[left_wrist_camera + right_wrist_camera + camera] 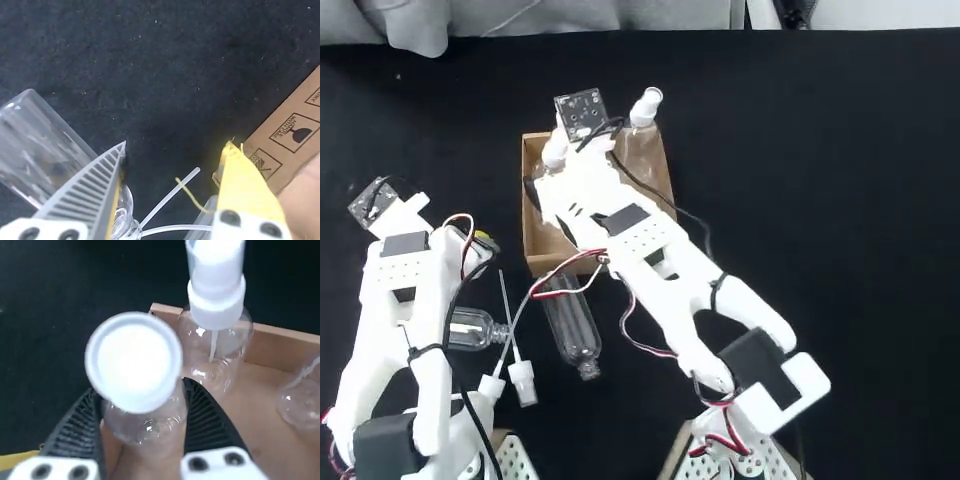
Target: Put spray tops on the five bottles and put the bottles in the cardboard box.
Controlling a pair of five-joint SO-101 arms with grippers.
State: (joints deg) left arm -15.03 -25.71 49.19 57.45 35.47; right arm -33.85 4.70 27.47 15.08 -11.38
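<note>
The right gripper (141,390) has its jaws closed around the clear body of a capped bottle (133,360) (its white spray top faces straight up at the wrist camera), held at a corner of the cardboard box (532,240); whether its base rests on the box floor cannot be told. Just beside it, against the box wall, stands a second bottle (215,352) with a spray top fitted and its dip tube visible inside. A third bottle (301,399) shows partly at the edge of the right wrist view, also inside the box. On the black desk (840,200), near the open side of the box, an uncapped bottle (572,325) lies on its side, and another uncapped bottle (473,328) lies close by, partly under the left arm. Two loose spray tops (523,381) with their thin tubes lie next to each other near the arm bases. The left gripper (176,145) hangs low over the desk with its jaws spread wide and thin tubes on the desk between them, the lying bottle to one side and the box corner to the other.
</note>
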